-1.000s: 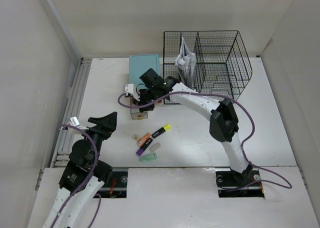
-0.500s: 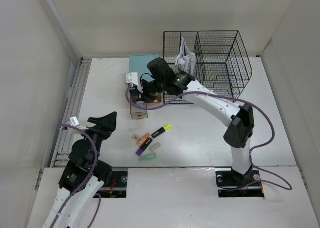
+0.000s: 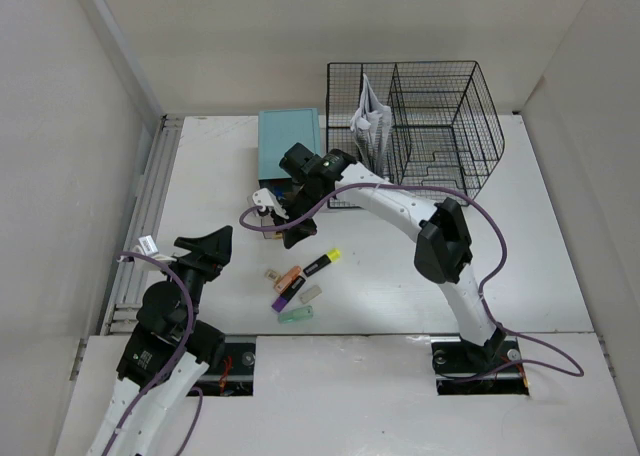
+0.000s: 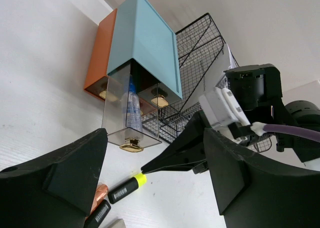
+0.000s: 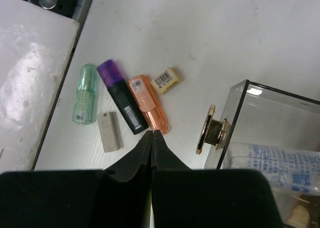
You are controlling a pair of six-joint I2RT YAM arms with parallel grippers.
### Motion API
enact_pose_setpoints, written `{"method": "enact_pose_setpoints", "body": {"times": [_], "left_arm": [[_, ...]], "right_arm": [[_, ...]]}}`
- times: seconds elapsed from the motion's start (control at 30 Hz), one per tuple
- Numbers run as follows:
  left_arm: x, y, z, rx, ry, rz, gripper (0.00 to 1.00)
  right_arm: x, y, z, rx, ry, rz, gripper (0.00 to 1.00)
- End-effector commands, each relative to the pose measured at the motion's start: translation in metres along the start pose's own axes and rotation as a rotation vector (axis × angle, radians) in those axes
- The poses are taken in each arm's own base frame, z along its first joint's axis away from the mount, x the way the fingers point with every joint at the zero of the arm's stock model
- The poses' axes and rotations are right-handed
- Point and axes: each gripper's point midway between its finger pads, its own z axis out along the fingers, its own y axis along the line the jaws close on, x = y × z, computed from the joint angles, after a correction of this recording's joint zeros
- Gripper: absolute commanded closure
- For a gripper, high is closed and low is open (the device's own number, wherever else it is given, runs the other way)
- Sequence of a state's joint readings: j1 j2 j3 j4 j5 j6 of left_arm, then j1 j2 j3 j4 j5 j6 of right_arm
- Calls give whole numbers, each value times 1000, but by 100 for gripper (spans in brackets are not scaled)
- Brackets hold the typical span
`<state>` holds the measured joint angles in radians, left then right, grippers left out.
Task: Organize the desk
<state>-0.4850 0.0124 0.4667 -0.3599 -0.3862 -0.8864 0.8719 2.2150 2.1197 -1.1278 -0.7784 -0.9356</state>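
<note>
Right arm's swung back since half a second ago: the right claw (image 3: 291, 239) was up at the front of the small teal-topped drawer box (image 3: 289, 141), and now it hangs nearer the arm bases, over the big flat white desk (image 3: 560, 276) that lies under both claws. Top cam: the loose stuff sits just on the near side of that claw, namely a black highlighter with a yellow cap (image 3: 322, 262), an orange translucent highlighter (image 3: 289, 277), a purple-capped black highlighter (image 3: 285, 297), a pale green translucent marker (image 3: 295, 315) and a small grey eraser (image 3: 311, 293). The black wire-mesh file rack (image 3: 440, 126) is well off to its far right, with folded white papers (image 3: 368, 121) in the left slot. The left claw (image 3: 213, 244) hovers left of the pile, apart from it. Left wrist cam: the left claw's fingers are spread wide with nothing between them. Straight ahead is a clear plastic drawer (image 4: 131, 110) sticking out of the box, gold knob (image 4: 131, 147) on its front and a white tube (image 4: 133, 105) inside, with the right claw just beside it. Right wrist cam: the right claw is pinched fully together on nothing, tips right at the end of the orange highlighter. Can't tell if they touch it. In that view the drawer is just right of the tips, and the marker, purple one and eraser are to the left.
</note>
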Motion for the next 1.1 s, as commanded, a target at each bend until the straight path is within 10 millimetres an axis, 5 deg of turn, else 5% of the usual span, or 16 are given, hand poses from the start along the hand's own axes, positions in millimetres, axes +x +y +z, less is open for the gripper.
{"method": "enact_pose_setpoints", "body": {"times": [0.0,0.47,0.83,1.07], "left_arm": [[-15,-15,-6,47,-36,-11,24],[-8,-14,-4,52,-15,-16,19],[-6,-13,-3,52,-15,-16,19],[-4,-13,-2,57,-8,-15,19]], "right_arm": [[-17,-8,-2,77,-23,-7,100],[-33,-86,-7,493,-80,102,100],[-10,-141,-8,715,-7,151,100],[1,-171,-26,915,24,203,100]]}}
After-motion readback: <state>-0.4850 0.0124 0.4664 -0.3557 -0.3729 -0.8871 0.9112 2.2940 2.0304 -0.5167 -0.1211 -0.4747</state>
